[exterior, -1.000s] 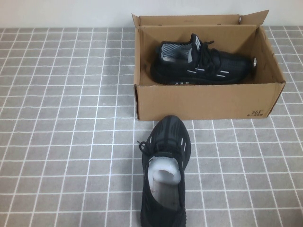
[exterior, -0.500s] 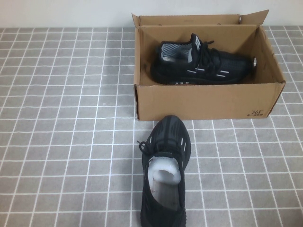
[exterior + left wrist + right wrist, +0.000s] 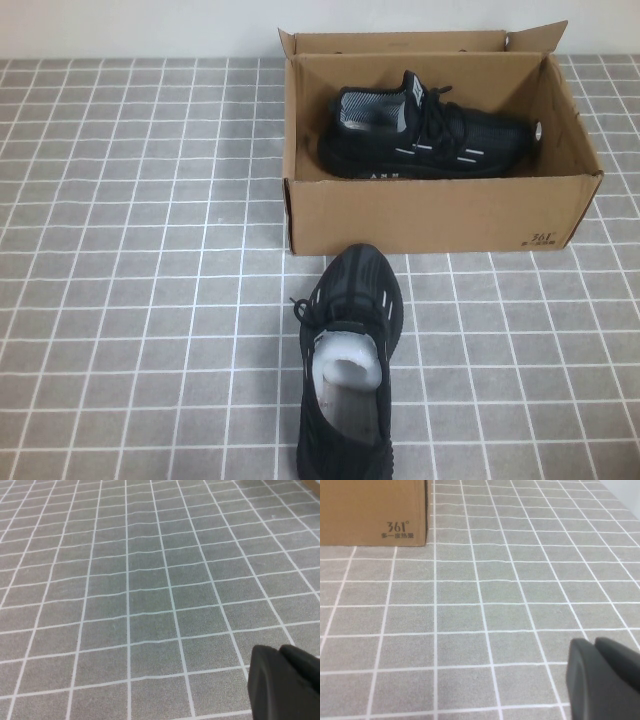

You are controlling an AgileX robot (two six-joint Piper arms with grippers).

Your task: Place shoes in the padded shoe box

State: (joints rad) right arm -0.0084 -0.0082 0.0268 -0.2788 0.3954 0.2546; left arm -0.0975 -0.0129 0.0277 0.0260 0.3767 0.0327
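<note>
The brown cardboard shoe box (image 3: 430, 214) stands open at the far middle of the tiled table. One black sneaker (image 3: 430, 140) lies on its side inside the box. The other black sneaker (image 3: 347, 370) stands on the table just in front of the box, toe toward it, with white paper stuffing (image 3: 347, 365) in its opening. Neither gripper shows in the high view. My left gripper (image 3: 280, 651) is shut and empty over bare tiles. My right gripper (image 3: 594, 643) is shut and empty over tiles, with the box's printed corner (image 3: 395, 527) farther off.
Grey tiles with white grid lines cover the table (image 3: 140, 300). A pale wall runs behind the box. The box's back flap (image 3: 400, 42) stands upright.
</note>
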